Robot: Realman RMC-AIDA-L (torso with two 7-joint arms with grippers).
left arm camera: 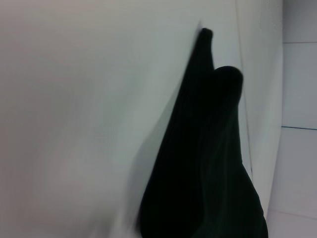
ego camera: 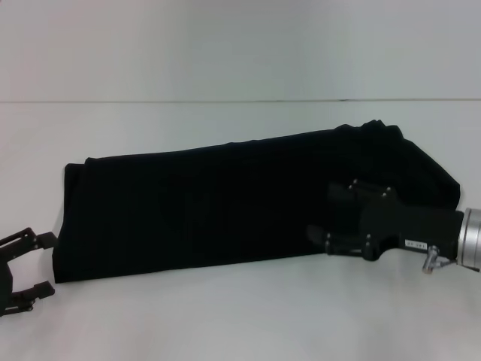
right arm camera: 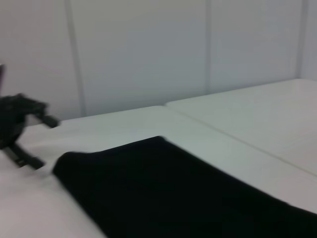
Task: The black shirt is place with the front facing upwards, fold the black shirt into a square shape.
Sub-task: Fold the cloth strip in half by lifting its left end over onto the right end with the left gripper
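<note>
The black shirt (ego camera: 225, 203) lies on the white table (ego camera: 225, 316) as a long folded band running left to right, its right end bunched and a little higher. No white letters or label show on the shirt. My left gripper (ego camera: 46, 263) is open, just off the shirt's left end near the front corner, not touching it. My right gripper (ego camera: 320, 212) is open and hovers over the shirt's right part near its front edge, pointing left. The shirt also shows in the left wrist view (left arm camera: 208, 163) and the right wrist view (right arm camera: 173, 193), where the left gripper (right arm camera: 20, 129) appears beyond the cloth's end.
A seam between table panels (ego camera: 240, 100) runs across behind the shirt. White wall panels (right arm camera: 148, 49) stand beyond the table. Bare table surface lies in front of and behind the shirt.
</note>
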